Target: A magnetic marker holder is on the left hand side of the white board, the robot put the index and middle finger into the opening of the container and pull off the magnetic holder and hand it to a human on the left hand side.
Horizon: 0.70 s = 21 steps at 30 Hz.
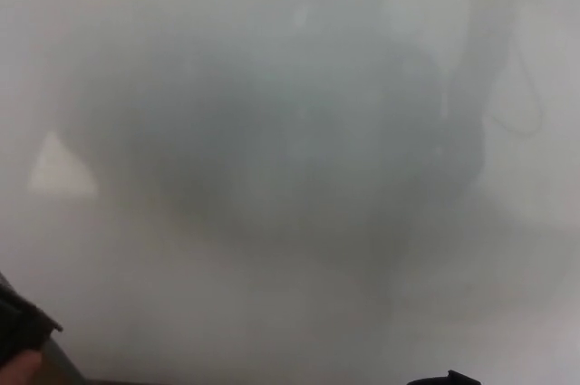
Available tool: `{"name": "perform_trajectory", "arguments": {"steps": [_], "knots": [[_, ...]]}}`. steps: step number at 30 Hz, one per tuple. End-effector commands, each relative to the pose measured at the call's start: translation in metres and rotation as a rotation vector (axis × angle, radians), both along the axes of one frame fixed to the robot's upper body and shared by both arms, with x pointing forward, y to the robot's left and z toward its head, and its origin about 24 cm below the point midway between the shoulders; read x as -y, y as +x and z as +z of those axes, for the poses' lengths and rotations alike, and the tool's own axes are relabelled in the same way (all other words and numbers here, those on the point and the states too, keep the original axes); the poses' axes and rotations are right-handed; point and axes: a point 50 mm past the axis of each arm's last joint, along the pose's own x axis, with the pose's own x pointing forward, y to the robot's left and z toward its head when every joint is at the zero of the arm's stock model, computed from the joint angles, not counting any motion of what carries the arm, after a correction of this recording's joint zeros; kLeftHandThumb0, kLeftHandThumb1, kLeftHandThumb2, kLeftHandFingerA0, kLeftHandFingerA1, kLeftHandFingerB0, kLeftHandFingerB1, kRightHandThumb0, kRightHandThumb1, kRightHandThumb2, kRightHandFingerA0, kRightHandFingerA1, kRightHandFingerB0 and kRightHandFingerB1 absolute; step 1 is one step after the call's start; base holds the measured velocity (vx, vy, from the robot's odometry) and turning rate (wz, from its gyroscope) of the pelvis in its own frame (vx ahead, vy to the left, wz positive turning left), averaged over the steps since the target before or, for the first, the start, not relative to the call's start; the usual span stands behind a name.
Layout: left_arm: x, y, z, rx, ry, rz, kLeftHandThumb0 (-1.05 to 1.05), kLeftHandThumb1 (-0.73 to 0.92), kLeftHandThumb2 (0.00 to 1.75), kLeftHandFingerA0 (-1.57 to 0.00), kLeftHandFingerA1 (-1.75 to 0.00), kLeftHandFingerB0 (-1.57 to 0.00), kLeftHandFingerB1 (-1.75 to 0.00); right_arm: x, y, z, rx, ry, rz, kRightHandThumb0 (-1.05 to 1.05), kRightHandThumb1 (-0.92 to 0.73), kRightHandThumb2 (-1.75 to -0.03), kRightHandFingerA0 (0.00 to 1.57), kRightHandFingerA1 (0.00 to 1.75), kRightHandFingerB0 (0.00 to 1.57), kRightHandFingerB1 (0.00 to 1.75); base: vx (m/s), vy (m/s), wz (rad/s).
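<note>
head view is filled almost entirely by the whiteboard [290,41], a pale glossy surface carrying a large blurred dark reflection across its middle and a small bright triangular highlight near its left edge. the magnetic marker holder [20,329], a black box-like object, shows only as a dark corner at the lower left corner of the picture, cut off by the frame; whether it touches the whiteboard cannot be told. just below it, at the bottom left edge, a person's fingertip [20,369] is visible, pale and blurred, touching or nearly touching the holder's underside; the exact contact cannot be told. the left hand is not seen in the picture, so the state of its fingers cannot be told. a small black part at the bottom edge, right of centre, belongs to the right hand [444,380]; only a sliver shows, so whether its fingers are wide, narrow or holding anything cannot be told
</note>
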Motion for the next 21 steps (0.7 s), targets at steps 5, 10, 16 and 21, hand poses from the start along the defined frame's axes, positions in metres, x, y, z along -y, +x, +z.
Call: {"name": "perform_trajectory", "arguments": {"steps": [5,10,16,21], "knots": [[0.001,0.009,-0.001,-0.02,-0.021,-0.009,-0.86,0.59,0.59,-0.65,-0.42,-0.44,-0.42,0.005,0.004,0.002,0.018,-0.039,-0.011,-0.42,-0.6,-0.61,0.9,0.59,0.69,0.5,0.0,0.0,0.0],[0.004,0.011,-0.006,-0.034,-0.008,-0.019,-0.89,0.51,0.9,-0.5,-0.47,-0.39,-0.51,0.005,0.008,0.005,0.038,-0.042,0.003,-0.37,-0.64,-0.59,0.89,0.58,0.71,0.5,0.0,0.0,0.0],[0.009,0.013,-0.015,-0.069,-0.001,-0.035,-0.85,0.59,0.59,-0.5,-0.35,-0.44,-0.43,0.005,0.005,0.004,0.033,-0.051,0.015,-0.4,-0.62,-0.59,0.9,0.6,0.68,0.5,0.0,0.0,0.0],[0.01,0.017,-0.028,-0.265,0.158,-0.015,-0.63,0.47,0.55,-0.51,-0.38,-0.47,-0.4,0.003,0.008,0.004,0.038,-0.048,0.004,-0.37,-0.63,-0.59,0.89,0.58,0.71,0.5,0.0,0.0,0.0]]}}
